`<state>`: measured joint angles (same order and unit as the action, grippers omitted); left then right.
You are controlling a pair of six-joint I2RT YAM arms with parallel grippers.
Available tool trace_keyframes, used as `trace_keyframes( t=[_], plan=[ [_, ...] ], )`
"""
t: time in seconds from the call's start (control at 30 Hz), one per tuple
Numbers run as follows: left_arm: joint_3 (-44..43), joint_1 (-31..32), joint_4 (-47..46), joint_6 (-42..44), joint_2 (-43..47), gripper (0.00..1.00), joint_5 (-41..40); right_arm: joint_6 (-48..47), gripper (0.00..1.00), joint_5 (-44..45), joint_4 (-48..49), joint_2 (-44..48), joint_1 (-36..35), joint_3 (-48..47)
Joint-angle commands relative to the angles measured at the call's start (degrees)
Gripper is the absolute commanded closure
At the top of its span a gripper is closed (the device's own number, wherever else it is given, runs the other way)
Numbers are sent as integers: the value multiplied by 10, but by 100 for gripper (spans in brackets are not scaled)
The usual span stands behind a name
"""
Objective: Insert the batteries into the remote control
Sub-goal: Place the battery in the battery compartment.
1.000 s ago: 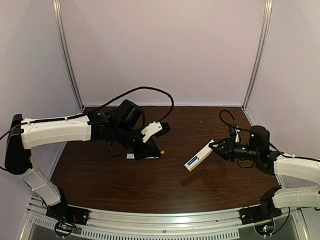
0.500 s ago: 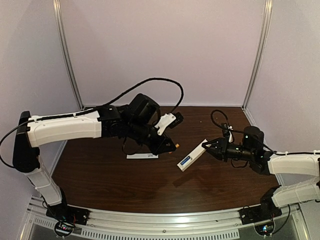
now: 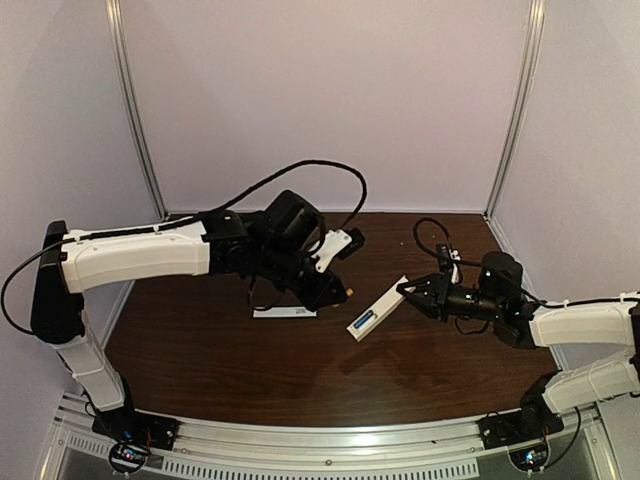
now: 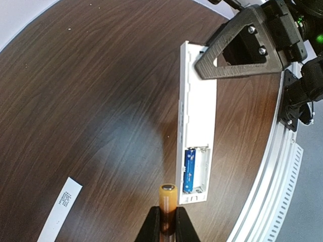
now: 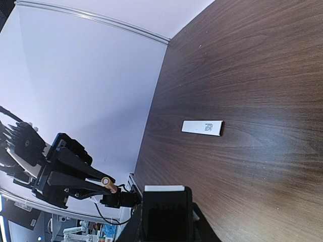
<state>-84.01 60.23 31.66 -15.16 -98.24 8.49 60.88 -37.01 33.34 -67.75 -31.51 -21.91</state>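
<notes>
Grips the remote control (image 3: pixel 377 309), blue battery (image 4: pixel 189 169) seated, in the closed right gripper (image 3: pixel 408 292) toward the bench's (image 3: pixel 250 370) right edge; pinches the uninserted orange battery (image 4: pixel 167 204) in the left gripper (image 4: pixel 166 224).

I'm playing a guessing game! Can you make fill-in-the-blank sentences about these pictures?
The left fingers pinch the ___ battery.
The ___ battery sits inside the remote.
The white cover lies flat on the ___.
Missing words: orange, blue, table.
</notes>
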Motion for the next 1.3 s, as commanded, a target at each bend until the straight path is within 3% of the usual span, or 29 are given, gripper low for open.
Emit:
trace_keyframes(
  t=[0.0,1.27],
  plan=[
    [-17,7,15,0,-11,100,-3,11,100,14,45,-12,-9,-9],
    [-86,46,94,10,-103,100,-27,70,100,53,118,-45,-52,6]
  ],
)
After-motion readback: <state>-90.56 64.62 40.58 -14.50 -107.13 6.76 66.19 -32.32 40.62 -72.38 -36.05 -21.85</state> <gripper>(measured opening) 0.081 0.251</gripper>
